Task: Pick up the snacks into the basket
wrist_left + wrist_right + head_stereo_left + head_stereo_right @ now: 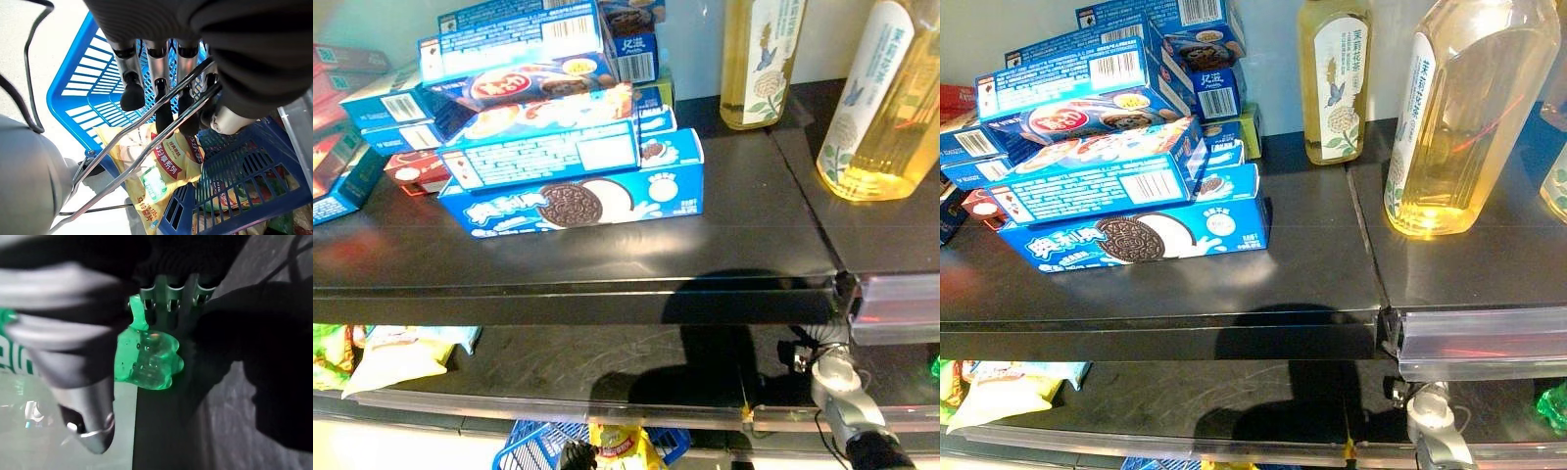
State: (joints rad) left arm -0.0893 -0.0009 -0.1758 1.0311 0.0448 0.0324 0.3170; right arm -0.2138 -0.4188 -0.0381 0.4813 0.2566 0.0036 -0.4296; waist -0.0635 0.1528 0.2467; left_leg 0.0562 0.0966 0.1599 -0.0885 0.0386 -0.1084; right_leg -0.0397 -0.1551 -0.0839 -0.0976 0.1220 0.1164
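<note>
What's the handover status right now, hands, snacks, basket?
Left hand: fingers curled round the wire handles of the blue basket, carrying it below the shelves.
Right hand: reaching into the lower shelf toward a green bottle; grip unclear.
Done: a yellow snack bag lies in the basket.
Left: snack bags at the lower shelf's left end, blue cookie boxes stacked on the upper shelf.

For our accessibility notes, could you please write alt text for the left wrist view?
The robot's left hand curls its dark-tipped fingers round the two metal wire handles of a blue plastic basket, seen from just above. A yellow snack bag lies inside the basket, with more packets under the blue mesh.
</note>
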